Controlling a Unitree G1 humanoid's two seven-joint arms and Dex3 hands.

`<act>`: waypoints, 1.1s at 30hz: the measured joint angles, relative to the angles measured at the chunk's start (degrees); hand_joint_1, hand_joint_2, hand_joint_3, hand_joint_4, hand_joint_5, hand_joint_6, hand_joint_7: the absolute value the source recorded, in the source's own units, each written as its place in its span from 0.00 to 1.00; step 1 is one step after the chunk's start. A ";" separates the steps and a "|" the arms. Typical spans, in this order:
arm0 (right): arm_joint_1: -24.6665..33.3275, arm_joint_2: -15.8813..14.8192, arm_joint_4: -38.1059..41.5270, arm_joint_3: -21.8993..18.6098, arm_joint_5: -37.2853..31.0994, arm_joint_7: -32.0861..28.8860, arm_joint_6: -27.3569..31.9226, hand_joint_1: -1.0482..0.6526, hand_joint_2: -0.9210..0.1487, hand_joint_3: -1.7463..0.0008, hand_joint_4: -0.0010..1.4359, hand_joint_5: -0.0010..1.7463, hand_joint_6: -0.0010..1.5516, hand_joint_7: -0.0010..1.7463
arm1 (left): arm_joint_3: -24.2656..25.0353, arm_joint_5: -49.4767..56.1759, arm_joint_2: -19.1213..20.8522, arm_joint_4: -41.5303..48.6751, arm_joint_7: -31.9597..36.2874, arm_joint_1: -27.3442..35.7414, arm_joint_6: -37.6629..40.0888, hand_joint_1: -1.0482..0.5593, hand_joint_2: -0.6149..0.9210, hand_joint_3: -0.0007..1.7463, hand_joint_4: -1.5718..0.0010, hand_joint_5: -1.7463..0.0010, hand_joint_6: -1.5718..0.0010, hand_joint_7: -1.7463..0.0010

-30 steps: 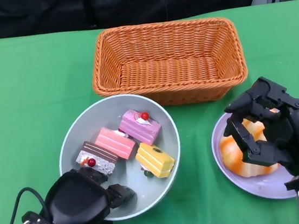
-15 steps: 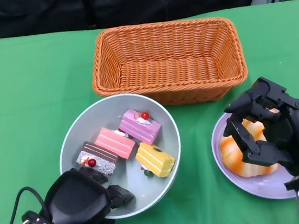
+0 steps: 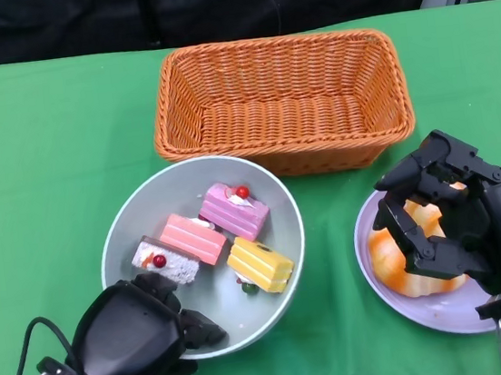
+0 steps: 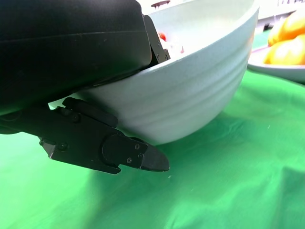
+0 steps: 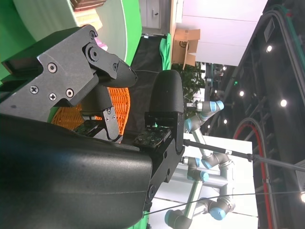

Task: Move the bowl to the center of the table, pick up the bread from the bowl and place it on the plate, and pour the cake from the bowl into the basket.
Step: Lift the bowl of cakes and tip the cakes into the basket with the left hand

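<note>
The grey bowl [image 3: 246, 323] holds several small cakes: pink [image 3: 193, 238], purple [image 3: 233, 211], yellow [image 3: 260, 264] and a chocolate one [image 3: 163, 260]. My left hand [image 3: 136, 339] grips the bowl's near-left rim. In the left wrist view, fingers [image 4: 119, 152] lie under the bowl [image 4: 190, 90], which sits tilted just above the cloth. The orange bread [image 3: 392, 261] lies on the lilac plate [image 3: 449, 314] at the right. My right hand [image 3: 455, 217] hovers over it with fingers curled, holding nothing. The wicker basket [image 3: 281, 101] stands empty behind.
Green cloth covers the table. The basket's near wall is close behind both the bowl and the plate. Open cloth lies to the far left and far right of the basket. The left wrist view shows the bread [image 4: 286, 38] on the plate [image 4: 281, 71] beyond the bowl.
The bowl has tilted a little in my left hand. The chocolate cake has shifted inside it. The right hand and the bread have stayed put.
</note>
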 measured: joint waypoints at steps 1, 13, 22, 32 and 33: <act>0.00 0.03 0.00 0.00 0.05 0.00 0.01 0.62 0.36 0.42 0.48 0.92 0.41 0.72 | -0.08 0.00 -0.07 0.64 0.73 -0.22 -0.44 0.45 1.00 0.02 0.62 0.11 0.29 0.86; 0.00 0.09 0.02 0.00 0.10 0.09 -0.02 0.61 0.38 0.41 0.48 0.93 0.40 0.73 | -1.35 0.07 -0.50 4.90 6.70 -1.17 -2.74 0.51 1.00 0.08 0.63 0.00 0.73 0.00; -0.18 0.39 0.95 -0.01 -0.04 0.03 -0.77 0.62 0.40 0.39 0.48 0.92 0.41 0.73 | -2.15 0.75 -0.49 6.13 9.55 -1.60 -3.45 0.52 1.00 0.09 0.63 0.00 0.74 0.00; -0.85 0.52 1.95 -0.10 -0.20 -0.19 -1.44 0.61 0.36 0.43 0.49 0.91 0.43 0.69 | -1.82 0.58 0.25 6.91 12.82 -2.06 -5.68 0.53 1.00 0.09 0.65 0.00 0.76 0.00; -0.88 0.52 2.21 -0.12 -0.38 -0.36 -1.73 0.61 0.36 0.43 0.49 0.90 0.43 0.69 | -1.65 0.46 0.43 6.79 12.98 -2.05 -5.96 0.53 1.00 0.09 0.65 0.00 0.76 0.00</act>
